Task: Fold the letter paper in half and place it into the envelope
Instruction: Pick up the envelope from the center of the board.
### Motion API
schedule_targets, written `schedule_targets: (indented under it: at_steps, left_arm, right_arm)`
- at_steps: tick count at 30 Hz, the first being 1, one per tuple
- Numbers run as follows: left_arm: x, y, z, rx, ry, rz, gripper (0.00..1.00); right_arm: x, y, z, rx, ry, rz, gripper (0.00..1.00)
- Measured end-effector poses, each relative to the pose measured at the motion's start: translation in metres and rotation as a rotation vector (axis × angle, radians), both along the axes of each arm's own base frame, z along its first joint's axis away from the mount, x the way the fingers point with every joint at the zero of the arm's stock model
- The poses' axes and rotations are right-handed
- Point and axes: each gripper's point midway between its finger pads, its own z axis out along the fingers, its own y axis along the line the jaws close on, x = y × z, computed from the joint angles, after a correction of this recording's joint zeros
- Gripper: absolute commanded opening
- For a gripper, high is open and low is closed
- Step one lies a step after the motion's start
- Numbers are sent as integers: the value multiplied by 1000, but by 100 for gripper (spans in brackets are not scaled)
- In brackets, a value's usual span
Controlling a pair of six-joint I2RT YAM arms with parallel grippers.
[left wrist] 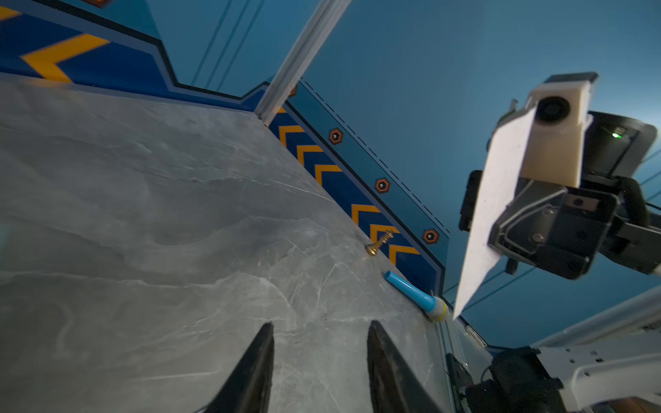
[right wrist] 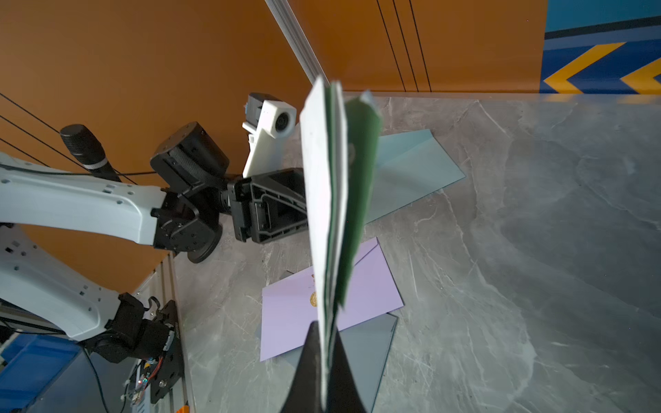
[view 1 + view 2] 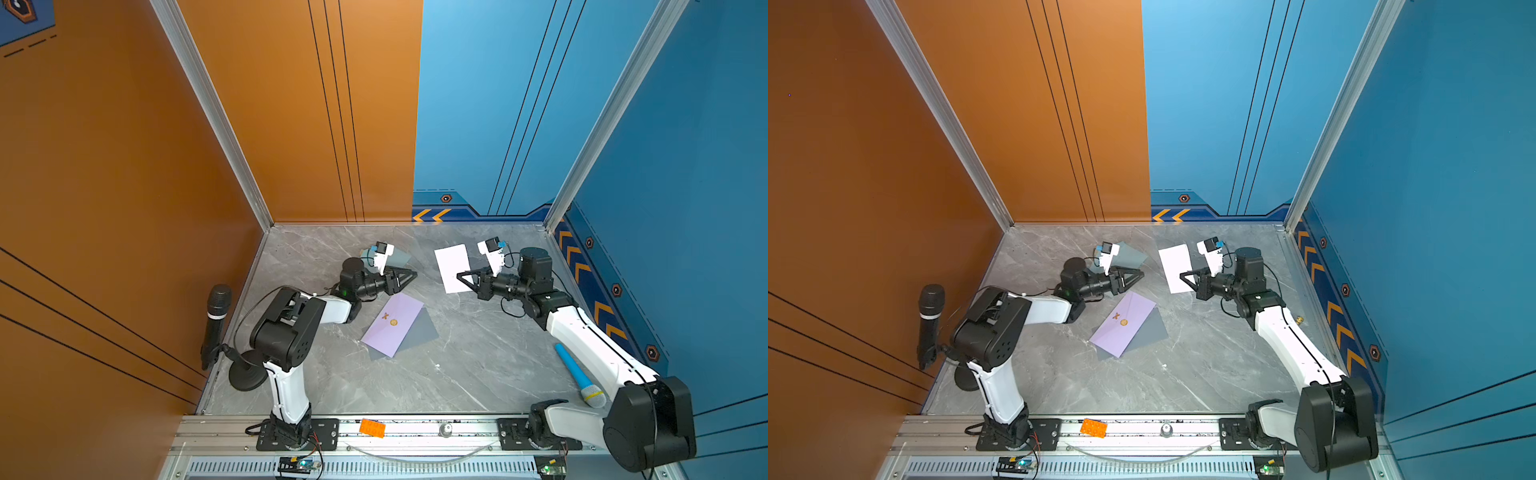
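Gripping folded letter paper [image 2: 322, 178] at edge, right hand [image 2: 325, 336] clamped shut (sheet likely light, floppy, slick); left hand [image 1: 321, 323] half-open, empty. Best hold probably near crease, for sliding into lilac envelope [image 3: 392, 328].

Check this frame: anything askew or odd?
The folded letter paper pinched in the right gripper splays open, its halves not flush. The purple envelope lies diagonally across a gray sheet, flap seemingly shut.

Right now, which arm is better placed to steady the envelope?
Left, probably: the left tool is open, empty and nearer the purple envelope, while the right tool is shut on the folded paper.
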Motion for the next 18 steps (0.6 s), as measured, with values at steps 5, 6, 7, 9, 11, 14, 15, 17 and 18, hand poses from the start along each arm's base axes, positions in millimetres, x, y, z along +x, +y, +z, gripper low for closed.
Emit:
schedule_targets:
  at_steps: [5, 6, 7, 9, 11, 14, 15, 17, 18]
  left_arm:
    - [29, 45, 8, 252, -11, 234, 43]
    - [33, 49, 12, 314, -21, 266, 43]
    - [37, 54, 15, 372, -31, 295, 43]
    - [44, 63, 18, 467, -43, 337, 43]
    - [49, 76, 12, 548, -30, 371, 43]
    - [57, 103, -10, 642, 29, 415, 44]
    - [59, 113, -20, 666, 56, 428, 44]
    - [62, 132, -39, 701, 114, 452, 44]
    - [64, 141, -50, 717, 147, 461, 44]
  right_arm:
    - [-6, 0, -6, -77, -10, -8, 0]
    - [-6, 0, -8, -87, -4, -11, 0]
    - [-6, -1, -10, -97, -1, -16, 0]
    - [-7, -2, -14, -110, 6, -18, 0]
    - [-8, -2, -15, -118, 9, -18, 0]
    - [-9, 0, -17, -125, 15, -16, 0]
    - [-9, 0, -18, -126, 15, -15, 0]
    - [-10, 1, -18, -127, 17, -12, 0]
    - [-10, 2, -19, -129, 18, -12, 0]
